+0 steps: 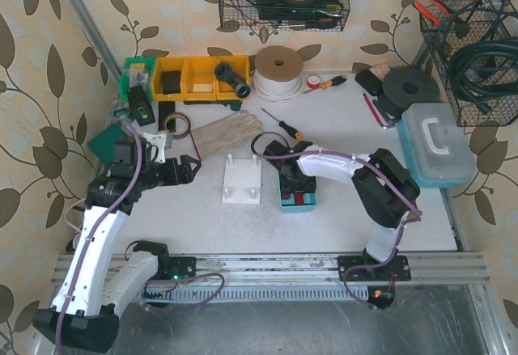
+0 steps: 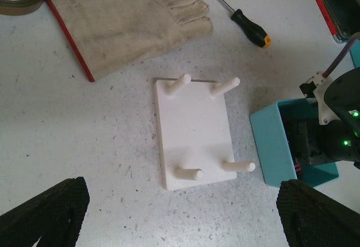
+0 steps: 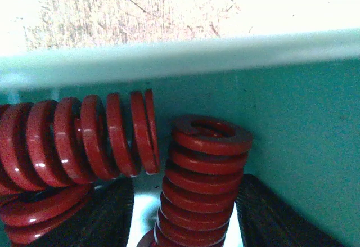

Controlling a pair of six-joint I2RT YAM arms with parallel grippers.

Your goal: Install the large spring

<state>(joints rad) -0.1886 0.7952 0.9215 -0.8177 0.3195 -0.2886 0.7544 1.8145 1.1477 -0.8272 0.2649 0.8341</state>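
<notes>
Large spring, red, is lying on its side inside the teal bin, close to the bin wall. It looks like the pick target. A second red spring is lying on its side just beside it, its end coil leaning near the first one's end.

The right end effector is reaching down into the bin and straddling the target spring. Its fingers are sitting low on either side, roughly half spread. A bright gap is showing on the left side, so it is judged as not yet pinching. The right pad looks to be touching the coils, or very nearly. The low straddle is probably for gripping the coils mid-body, so the spring is coming out horizontal and not yet lined up for a peg.

White peg plate is lying flat on the bench just left of the bin. Its four pegs are bare, so nothing is being installed yet.

The left end effector is hovering to the left of the plate, spread wide and holding nothing, with its fingers framing the plate. It is likely parked there for steadying the plate or giving a view of the pegs.

The glove and screwdriver are lying beyond the plate, clear of the work.
</notes>
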